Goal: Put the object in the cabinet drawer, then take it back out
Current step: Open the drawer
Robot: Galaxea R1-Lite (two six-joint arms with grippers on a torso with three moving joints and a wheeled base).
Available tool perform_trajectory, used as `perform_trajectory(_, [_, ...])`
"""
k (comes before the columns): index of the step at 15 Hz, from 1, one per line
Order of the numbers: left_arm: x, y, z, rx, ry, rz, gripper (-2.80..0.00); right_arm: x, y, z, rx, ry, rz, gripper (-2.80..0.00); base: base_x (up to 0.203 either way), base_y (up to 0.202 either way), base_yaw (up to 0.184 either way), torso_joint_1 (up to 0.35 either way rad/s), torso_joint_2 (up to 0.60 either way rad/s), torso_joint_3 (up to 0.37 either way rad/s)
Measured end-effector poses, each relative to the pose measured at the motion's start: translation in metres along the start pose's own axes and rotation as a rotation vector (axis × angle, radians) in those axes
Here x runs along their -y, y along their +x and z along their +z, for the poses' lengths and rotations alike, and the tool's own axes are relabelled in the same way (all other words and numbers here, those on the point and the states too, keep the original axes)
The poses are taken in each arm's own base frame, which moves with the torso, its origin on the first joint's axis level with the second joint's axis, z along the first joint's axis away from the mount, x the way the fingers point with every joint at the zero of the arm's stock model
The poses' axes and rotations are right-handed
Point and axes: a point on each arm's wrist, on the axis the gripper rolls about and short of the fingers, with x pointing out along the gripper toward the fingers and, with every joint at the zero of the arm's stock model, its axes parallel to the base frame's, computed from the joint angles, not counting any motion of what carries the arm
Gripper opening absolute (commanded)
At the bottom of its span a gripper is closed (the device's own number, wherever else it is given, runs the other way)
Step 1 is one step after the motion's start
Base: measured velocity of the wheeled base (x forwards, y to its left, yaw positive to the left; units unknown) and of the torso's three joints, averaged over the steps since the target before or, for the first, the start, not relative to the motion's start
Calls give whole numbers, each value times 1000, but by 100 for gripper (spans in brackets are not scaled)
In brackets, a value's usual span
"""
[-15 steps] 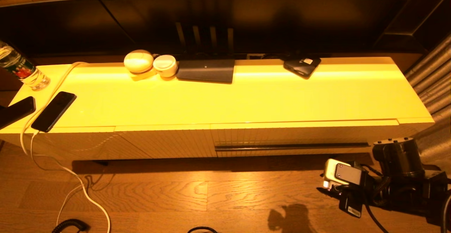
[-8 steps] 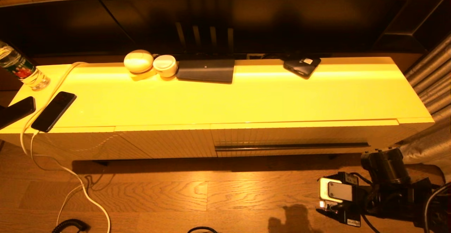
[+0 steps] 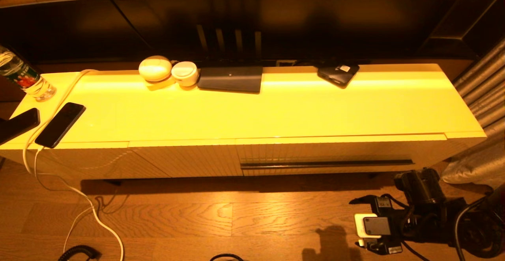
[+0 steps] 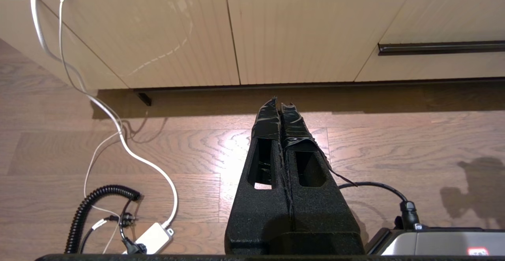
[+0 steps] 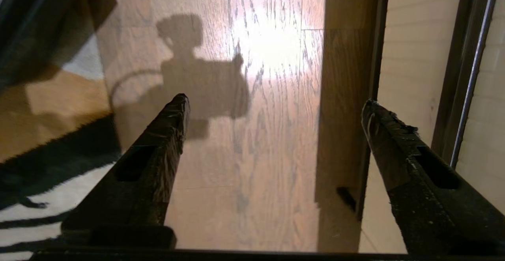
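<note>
The cabinet drawer (image 3: 327, 152) is closed at the right of the cabinet front, its dark handle slot running along it. The drawer (image 4: 434, 62) also shows in the left wrist view, and its ribbed front (image 5: 414, 56) lies beside the right fingers. My right gripper (image 3: 357, 223) hangs low over the floor in front of the drawer's right end. It points along the cabinet, apart from it. In the right wrist view the right gripper (image 5: 275, 101) is open with only floor between its fingers. My left gripper (image 4: 280, 103) is shut and empty above the floor. I cannot tell which thing is the object.
On the cabinet top (image 3: 276, 111) lie a dark flat case (image 3: 230, 79), a black device (image 3: 338, 73), two round white items (image 3: 155, 68), a phone (image 3: 60, 124) on a cable and a bottle (image 3: 23, 77). Cables (image 4: 118, 135) trail on the wooden floor. A curtain (image 3: 481, 83) hangs at right.
My right arm has drawn back from the cabinet and sunk lower toward the floor, and its jaws have spread wider. The drawer has stayed closed.
</note>
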Motion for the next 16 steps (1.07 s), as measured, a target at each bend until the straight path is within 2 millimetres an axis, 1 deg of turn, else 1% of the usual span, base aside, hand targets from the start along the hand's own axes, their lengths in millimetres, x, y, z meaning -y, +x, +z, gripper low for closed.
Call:
perform_trajectory(3, [0,0,0,0,0,0,-280,8,8,-8,-21,-30,-12,0,0,0,0,0,0,0])
perform_trajectory(5, [0,0,0,0,0,0,-280,16,13,-14,-32,-58,-30,0,0,0,0,0,0,0])
perform_trajectory(12, [0,0,0,0,0,0,-280,34,30,-27,-47,-65,-60,0,0,0,0,0,0,0])
perform_trajectory(16, [0,0,0,1,0,0,-280,53,40,-30,-41,-86,-152,0,0,0,0,0,0,0])
